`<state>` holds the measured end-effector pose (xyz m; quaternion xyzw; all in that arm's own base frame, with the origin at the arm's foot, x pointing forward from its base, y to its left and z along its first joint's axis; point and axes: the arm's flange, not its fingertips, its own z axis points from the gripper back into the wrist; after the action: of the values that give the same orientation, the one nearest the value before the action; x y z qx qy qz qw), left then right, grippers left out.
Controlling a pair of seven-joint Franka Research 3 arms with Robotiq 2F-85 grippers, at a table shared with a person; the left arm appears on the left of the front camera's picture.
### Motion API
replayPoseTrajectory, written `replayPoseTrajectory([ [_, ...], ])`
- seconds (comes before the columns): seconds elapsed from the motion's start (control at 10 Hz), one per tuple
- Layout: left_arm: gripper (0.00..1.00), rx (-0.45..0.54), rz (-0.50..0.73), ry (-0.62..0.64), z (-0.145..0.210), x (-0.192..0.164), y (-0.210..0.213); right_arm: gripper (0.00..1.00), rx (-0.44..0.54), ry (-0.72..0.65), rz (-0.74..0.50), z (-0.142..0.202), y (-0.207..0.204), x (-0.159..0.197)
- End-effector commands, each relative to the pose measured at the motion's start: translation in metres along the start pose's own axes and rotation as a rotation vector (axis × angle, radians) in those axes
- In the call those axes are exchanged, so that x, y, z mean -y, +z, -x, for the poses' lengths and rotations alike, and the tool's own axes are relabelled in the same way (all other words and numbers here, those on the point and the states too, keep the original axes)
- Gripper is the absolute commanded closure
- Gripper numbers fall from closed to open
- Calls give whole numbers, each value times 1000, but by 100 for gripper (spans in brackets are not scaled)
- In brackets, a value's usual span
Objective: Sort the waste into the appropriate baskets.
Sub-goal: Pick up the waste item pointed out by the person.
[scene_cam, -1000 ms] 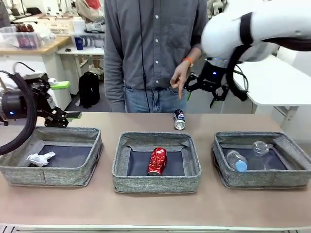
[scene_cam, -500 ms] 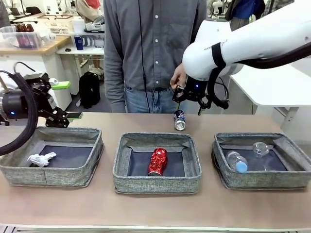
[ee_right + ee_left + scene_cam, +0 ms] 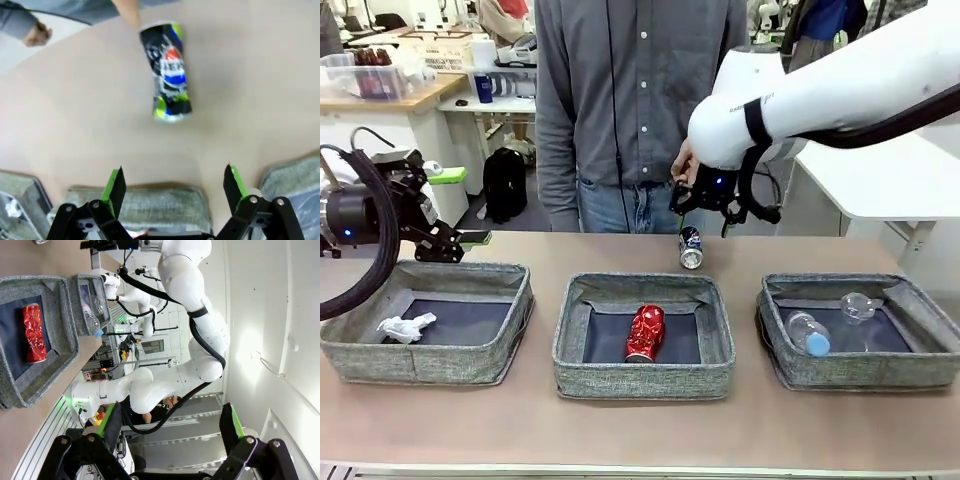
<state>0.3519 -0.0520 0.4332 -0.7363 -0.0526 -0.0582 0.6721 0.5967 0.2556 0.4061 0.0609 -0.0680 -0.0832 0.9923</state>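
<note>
A dark blue soda can (image 3: 690, 247) lies on its side on the table behind the middle basket (image 3: 640, 380). My right gripper (image 3: 702, 212) hangs open just above it; in the right wrist view the can (image 3: 167, 72) lies ahead of the open gripper (image 3: 172, 192). A red soda can (image 3: 643, 332) lies in the middle basket. The left basket (image 3: 420, 368) holds a crumpled paper wad (image 3: 405, 328). The right basket (image 3: 860, 372) holds a blue-capped bottle (image 3: 807, 332) and a clear cup (image 3: 857, 305). My left gripper (image 3: 460, 207) is open and empty, above the left basket's far edge.
A person in a grey shirt stands at the far side of the table, one hand (image 3: 684, 160) lowered just behind my right gripper. In the left wrist view the red can (image 3: 33, 332) and the bottle (image 3: 91, 320) show sideways in their baskets.
My right arm has swung left and now hangs over the dark blue can. The person's pointing hand has hardly moved. The left arm has not moved.
</note>
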Motion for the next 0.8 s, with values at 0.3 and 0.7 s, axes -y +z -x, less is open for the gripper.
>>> replayPoseTrajectory([
  [0.3, 0, 15, 11, 4, 3, 5, -4, 0, 117, 119, 79, -42, -50, -14],
  [0.7, 0, 15, 11, 4, 3, 5, -4, 0, 80, 134, 83, -59, -85, -12],
])
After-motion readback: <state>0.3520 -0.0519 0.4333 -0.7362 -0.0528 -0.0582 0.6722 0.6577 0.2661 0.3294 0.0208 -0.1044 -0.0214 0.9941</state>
